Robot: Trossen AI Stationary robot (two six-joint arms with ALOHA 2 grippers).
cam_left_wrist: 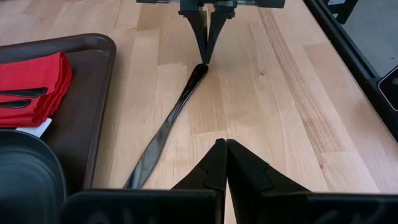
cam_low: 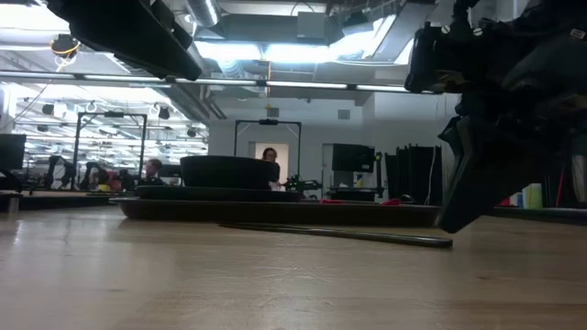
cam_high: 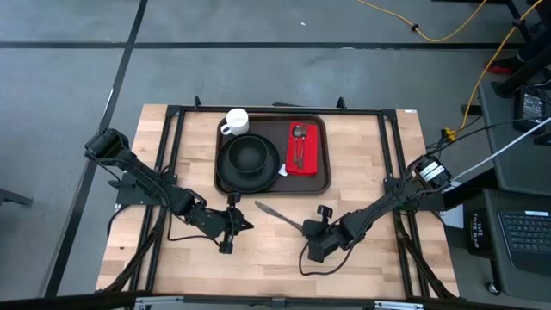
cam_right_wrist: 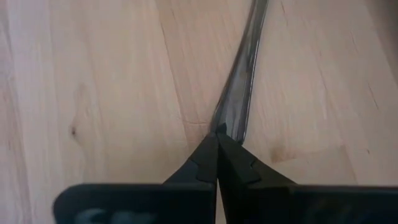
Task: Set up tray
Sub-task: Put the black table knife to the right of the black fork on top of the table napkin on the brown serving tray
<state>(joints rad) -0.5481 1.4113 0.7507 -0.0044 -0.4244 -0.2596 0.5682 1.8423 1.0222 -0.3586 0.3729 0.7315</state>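
Lying on the bare wooden table (cam_high: 362,172) just in front of the tray (cam_high: 325,176), a dark table knife (cam_high: 277,214) is seen as the one piece not yet loaded. The tray is set at the far middle of the table, and on it are gathered a round black plate (cam_high: 225,172) with a black bowl (cam_high: 250,154), a white mug (cam_high: 236,121) at its far left corner, and a red napkin (cam_high: 305,148) carrying two pieces of cutlery, so the knife is judged to belong beside them. The right gripper (cam_high: 313,231) is brought low over the knife's handle end; its fingers are pressed together, tips touching or nearly touching the handle, and nothing is clamped between them. A flat blade is judged awkward to lift from the wood, which may explain the tips being set at its very end. The left gripper (cam_high: 241,226) is held well above the table near the blade's other end, its fingers likewise together and empty, with the knife and the tray's near edge framed ahead of it.
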